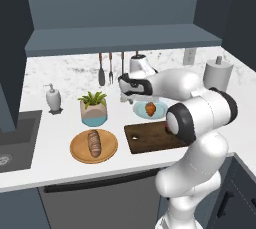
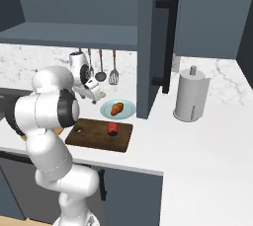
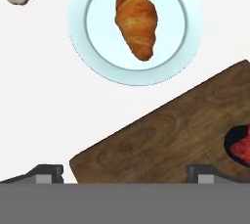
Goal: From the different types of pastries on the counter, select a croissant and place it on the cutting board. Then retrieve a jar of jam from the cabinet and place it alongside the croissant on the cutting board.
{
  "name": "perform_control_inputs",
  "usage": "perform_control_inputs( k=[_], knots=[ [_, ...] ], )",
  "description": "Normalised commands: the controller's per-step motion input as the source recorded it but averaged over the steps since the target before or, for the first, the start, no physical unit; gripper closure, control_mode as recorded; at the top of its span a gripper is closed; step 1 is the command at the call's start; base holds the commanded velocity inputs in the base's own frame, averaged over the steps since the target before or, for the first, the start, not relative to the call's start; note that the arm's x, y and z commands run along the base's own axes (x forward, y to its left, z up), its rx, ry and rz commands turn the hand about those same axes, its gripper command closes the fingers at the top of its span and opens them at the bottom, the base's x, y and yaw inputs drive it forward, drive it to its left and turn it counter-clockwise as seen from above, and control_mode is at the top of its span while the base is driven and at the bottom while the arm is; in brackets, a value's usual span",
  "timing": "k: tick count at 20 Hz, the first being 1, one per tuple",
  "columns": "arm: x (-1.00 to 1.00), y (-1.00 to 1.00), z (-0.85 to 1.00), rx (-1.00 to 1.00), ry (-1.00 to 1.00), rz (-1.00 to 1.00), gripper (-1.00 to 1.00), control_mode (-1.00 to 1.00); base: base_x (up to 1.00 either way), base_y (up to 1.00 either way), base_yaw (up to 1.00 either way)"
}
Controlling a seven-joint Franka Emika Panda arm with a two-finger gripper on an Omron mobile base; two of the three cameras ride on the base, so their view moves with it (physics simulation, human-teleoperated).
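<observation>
The orange-brown croissant (image 3: 136, 20) lies on a pale blue plate (image 3: 78, 27) on the white marble counter (image 1: 55, 148). In the base views the croissant (image 1: 150, 108) (image 2: 116, 108) sits just behind the dark brown cutting board (image 1: 147, 140) (image 2: 91, 138) (image 3: 166, 135). A dark-red jar of jam (image 2: 112, 129) (image 3: 241, 145) stands on the board. My gripper (image 3: 126, 174) (image 1: 125, 93) (image 2: 97, 94) hangs open above the board's corner, short of the plate, holding nothing. The grey-blue cabinet (image 1: 125, 40) runs above.
A dark ridged loaf (image 1: 94, 143) rests on a round wooden plate (image 1: 75, 148) at the left. A potted plant (image 1: 93, 108) stands behind it; a soap dispenser (image 1: 53, 98) and sink (image 1: 15, 143) lie further left. Utensils (image 2: 101, 67) hang on the wall. A paper towel roll (image 2: 190, 96) and an open cabinet door (image 2: 153, 42) stand right.
</observation>
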Motion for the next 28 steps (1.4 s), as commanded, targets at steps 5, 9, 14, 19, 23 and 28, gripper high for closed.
perform_control_inputs(
  k=[5, 9, 14, 19, 23, 28],
  knots=[
    [0.05, -0.16, 0.03, 0.14, 0.03, 0.00, -1.00, -1.00, 0.00, 0.00, 0.00],
    [0.14, -0.06, -0.37, -0.02, 0.10, 0.10, -1.00, -1.00, 0.00, 0.00, 0.00],
    [0.24, -0.25, -0.61, -0.08, 0.11, 0.35, -1.00, -1.00, 0.00, 0.00, 0.00],
    [0.41, -0.24, -0.14, 0.05, 0.01, 0.29, -1.00, -1.00, 0.00, 0.00, 0.00],
    [0.60, -0.46, 0.10, 0.22, -0.01, 0.21, -1.00, -1.00, 0.00, 0.00, 0.00],
    [0.56, -0.44, 0.00, 0.16, 0.00, 0.18, -1.00, -1.00, 0.00, 0.00, 0.00]
  ],
)
